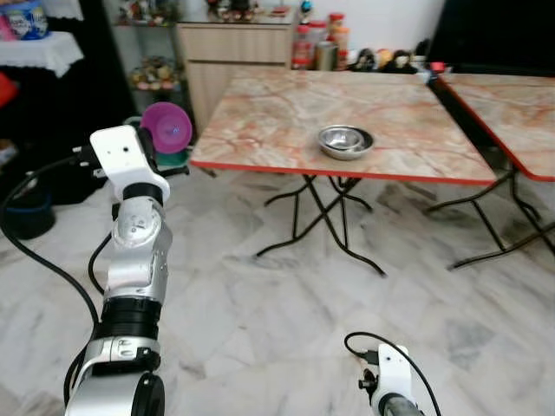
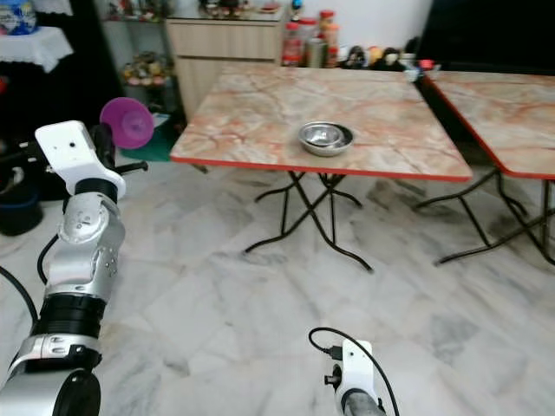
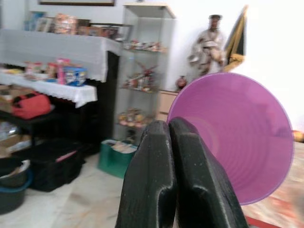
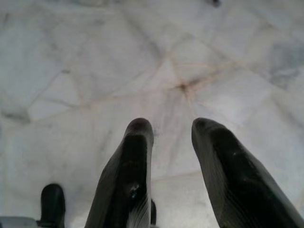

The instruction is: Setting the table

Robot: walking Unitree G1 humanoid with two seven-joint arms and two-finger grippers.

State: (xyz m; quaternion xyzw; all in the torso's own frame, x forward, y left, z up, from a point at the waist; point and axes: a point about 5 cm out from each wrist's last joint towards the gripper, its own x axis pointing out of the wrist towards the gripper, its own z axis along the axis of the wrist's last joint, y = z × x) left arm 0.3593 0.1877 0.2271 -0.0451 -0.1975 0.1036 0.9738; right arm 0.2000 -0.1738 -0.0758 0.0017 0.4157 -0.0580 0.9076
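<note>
The left hand (image 3: pixel 168 166), its 2 fingers pressed together on the rim, carries a purple bowl (image 3: pixel 237 137) raised well short of the tabletop (image 1: pixel 260 121) where a steel bowl (image 1: pixel 345 141) sits. The purple bowl looks like light, stiff, smooth plastic, so an edge pinch may swivel. The right hand (image 4: pixel 171 156) hangs spread over the floor.

In the upper middle of my head view stands a table (image 1: pixel 260 113), with a metal bowl (image 1: pixel 345 140) on it toward its near edge. A second table (image 1: pixel 512 113) sits just right of it. A cabinet (image 1: pixel 230 52) stands behind, at top centre. My left gripper (image 3: pixel 173 130) holds a bowl (image 1: pixel 166 126) left of the table.
</note>
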